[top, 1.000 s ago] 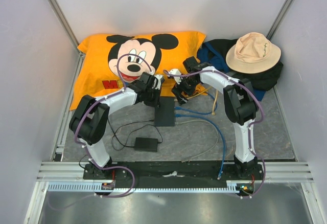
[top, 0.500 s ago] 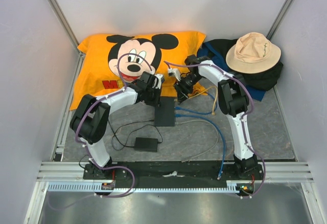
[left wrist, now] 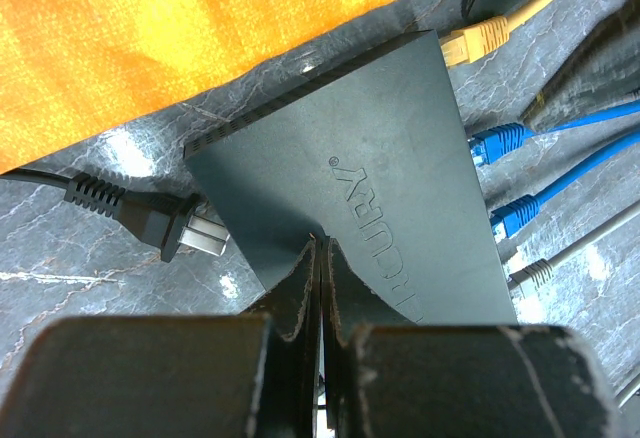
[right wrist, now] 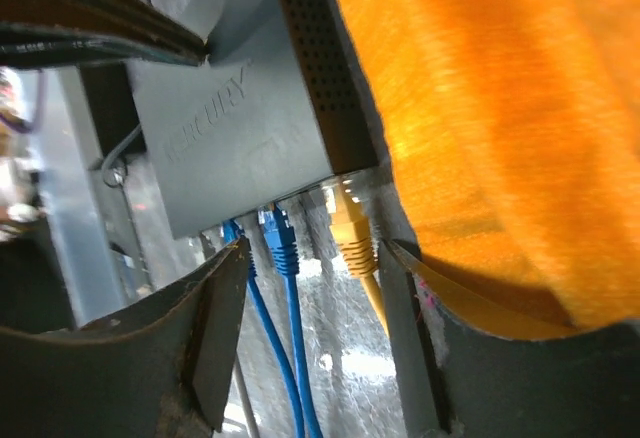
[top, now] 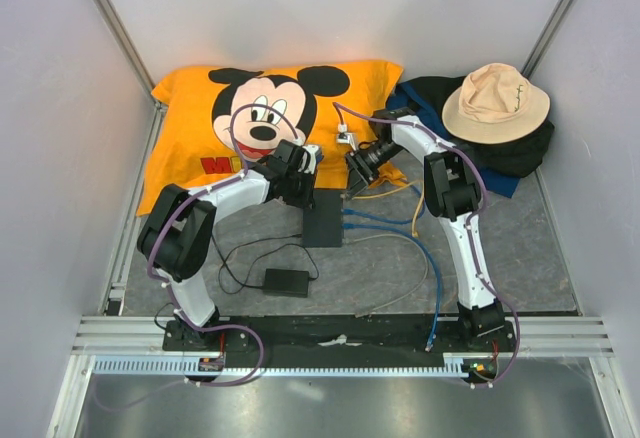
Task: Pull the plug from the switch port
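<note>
The black switch (top: 322, 220) lies flat on the grey mat, also seen in the left wrist view (left wrist: 370, 188) and the right wrist view (right wrist: 230, 128). The yellow-orange cable's plug (right wrist: 350, 233) sits in the end switch port (right wrist: 340, 190), nearest the orange cloth; from the left wrist view the plug (left wrist: 470, 43) shows at the box's far corner. My right gripper (right wrist: 312, 248) is open, its fingers straddling the yellow plug and a blue plug without gripping either; from above the right gripper (top: 352, 180) is at the switch's far right corner. My left gripper (left wrist: 320, 243) is shut, its tips pressed on the switch's top (top: 303, 196).
Two blue cables (left wrist: 500, 143) and a white-grey cable (left wrist: 530, 276) are plugged in beside the yellow one. A power plug (left wrist: 150, 218) lies at the switch's left side. The Mickey cloth (top: 200, 128), a power brick (top: 286, 281) and a hat (top: 495, 101) on dark clothes surround it.
My right gripper has swung toward the cloth edge at the switch's port side, and its jaws have narrowed around the plugs. The left arm has not moved.
</note>
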`<action>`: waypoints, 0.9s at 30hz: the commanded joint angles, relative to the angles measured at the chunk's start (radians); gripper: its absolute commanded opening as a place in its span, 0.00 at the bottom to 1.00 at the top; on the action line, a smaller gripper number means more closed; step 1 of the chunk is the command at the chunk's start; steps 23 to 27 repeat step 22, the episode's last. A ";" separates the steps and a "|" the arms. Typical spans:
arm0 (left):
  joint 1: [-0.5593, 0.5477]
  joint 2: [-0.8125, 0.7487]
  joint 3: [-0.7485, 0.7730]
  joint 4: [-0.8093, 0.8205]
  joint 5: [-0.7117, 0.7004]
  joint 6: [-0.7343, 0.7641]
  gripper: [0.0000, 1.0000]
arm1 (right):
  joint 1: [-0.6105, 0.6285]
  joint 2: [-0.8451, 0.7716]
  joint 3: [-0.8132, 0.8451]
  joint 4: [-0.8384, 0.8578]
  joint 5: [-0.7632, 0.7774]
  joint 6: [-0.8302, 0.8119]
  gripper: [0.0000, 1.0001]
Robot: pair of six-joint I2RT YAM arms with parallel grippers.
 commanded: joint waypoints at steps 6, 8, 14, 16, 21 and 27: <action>-0.010 0.091 -0.038 -0.119 -0.058 0.065 0.02 | -0.022 0.130 0.019 0.094 0.137 0.148 0.58; -0.010 0.093 -0.036 -0.118 -0.058 0.066 0.02 | -0.024 0.130 0.006 0.128 0.197 0.200 0.58; -0.015 0.091 -0.038 -0.116 -0.066 0.063 0.02 | -0.019 0.137 0.010 0.187 0.330 0.309 0.59; -0.016 0.091 -0.036 -0.119 -0.064 0.063 0.02 | -0.018 0.142 0.006 0.197 0.378 0.309 0.54; -0.016 0.089 -0.038 -0.118 -0.066 0.065 0.02 | -0.019 0.134 -0.014 0.208 0.442 0.318 0.52; -0.016 0.089 -0.038 -0.116 -0.064 0.063 0.02 | -0.022 0.131 -0.017 0.210 0.435 0.318 0.55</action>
